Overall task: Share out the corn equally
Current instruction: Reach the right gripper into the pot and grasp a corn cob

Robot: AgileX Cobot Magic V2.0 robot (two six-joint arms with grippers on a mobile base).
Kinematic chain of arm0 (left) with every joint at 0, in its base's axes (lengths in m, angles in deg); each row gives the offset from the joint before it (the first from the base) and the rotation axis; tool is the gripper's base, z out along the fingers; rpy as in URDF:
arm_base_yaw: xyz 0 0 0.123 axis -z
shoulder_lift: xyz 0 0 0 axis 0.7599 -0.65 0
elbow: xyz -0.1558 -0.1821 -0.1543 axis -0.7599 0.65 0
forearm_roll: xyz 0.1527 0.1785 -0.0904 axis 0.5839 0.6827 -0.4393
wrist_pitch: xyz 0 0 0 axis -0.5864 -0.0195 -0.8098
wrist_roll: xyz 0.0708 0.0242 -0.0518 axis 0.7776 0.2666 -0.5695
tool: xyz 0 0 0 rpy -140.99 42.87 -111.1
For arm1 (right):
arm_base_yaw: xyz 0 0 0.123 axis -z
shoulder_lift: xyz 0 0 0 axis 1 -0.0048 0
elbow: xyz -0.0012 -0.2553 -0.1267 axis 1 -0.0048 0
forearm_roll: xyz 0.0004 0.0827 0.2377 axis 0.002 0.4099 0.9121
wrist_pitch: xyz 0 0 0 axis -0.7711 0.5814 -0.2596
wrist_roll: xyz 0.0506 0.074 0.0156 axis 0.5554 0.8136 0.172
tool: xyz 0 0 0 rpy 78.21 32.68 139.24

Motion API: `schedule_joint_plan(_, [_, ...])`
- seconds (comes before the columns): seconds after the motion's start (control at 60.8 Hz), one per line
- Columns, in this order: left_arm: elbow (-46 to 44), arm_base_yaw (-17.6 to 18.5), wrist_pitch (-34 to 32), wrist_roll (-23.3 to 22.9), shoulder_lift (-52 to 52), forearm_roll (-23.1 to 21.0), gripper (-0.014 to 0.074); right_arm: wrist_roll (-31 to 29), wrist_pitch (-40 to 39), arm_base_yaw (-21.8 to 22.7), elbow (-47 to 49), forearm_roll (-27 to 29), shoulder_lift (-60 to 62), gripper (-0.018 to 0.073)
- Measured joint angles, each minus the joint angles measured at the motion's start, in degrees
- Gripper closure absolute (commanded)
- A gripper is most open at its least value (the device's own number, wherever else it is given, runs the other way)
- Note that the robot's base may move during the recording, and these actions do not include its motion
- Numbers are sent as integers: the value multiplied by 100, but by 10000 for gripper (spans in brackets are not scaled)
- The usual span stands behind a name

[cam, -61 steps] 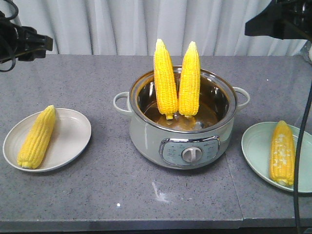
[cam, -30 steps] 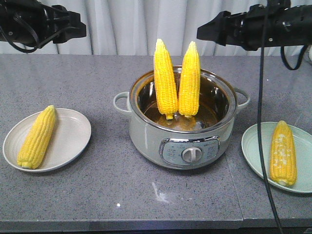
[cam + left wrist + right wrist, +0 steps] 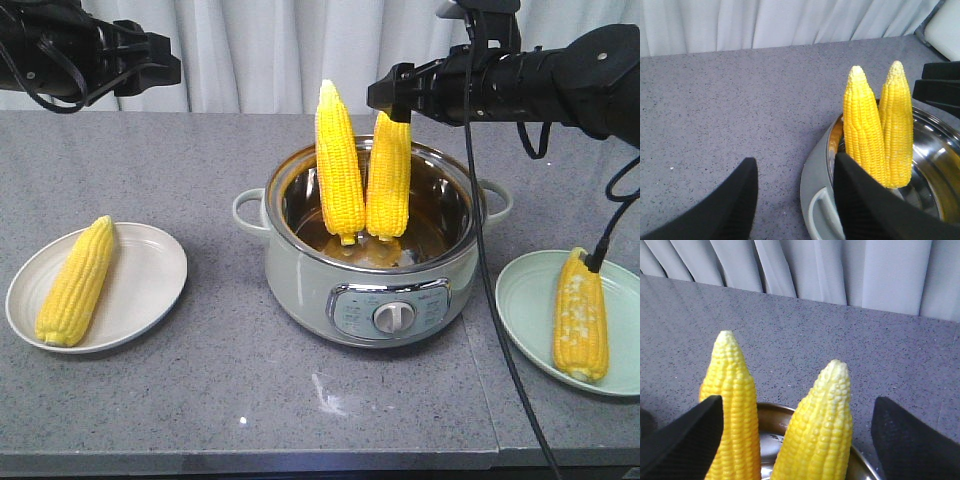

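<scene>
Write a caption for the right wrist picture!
Open black claw facing two bright yellow corn cobs standing in a shiny metal pot.

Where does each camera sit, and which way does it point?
Front view: before the table, facing the curtain; sees the pot, left pincer and right pincer.
Left wrist: on the left arm, looking past its open fingers at table and pot.
Right wrist: on the right arm, looking between its open fingers toward the curtain.
Shared: all three show the corn standing in the pot.
</scene>
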Motion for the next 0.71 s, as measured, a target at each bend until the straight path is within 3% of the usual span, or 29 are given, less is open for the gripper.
schedule_joint_plan(0.296, [0,0,5,0,0,0,266,-14,-97,0,0,-26,-365,-17])
schedule_joint_plan(0.411, [0,0,5,5,0,0,266,-33,-97,0,0,-38,-424,38])
schedule_joint_plan(0.543, [0,0,5,5,0,0,266,-39,-99,-2,0,-33,-424,220])
schedule_joint_plan(0.559, [0,0,5,5,0,0,266,-39,-99,-2,0,-27,-424,314])
schedule_joint_plan(0.592, [0,0,5,5,0,0,266,-39,-91,-2,0,-19,-424,384])
schedule_joint_plan(0.708, [0,0,5,5,0,0,266,-39,-87,-11,0,-19,-424,565])
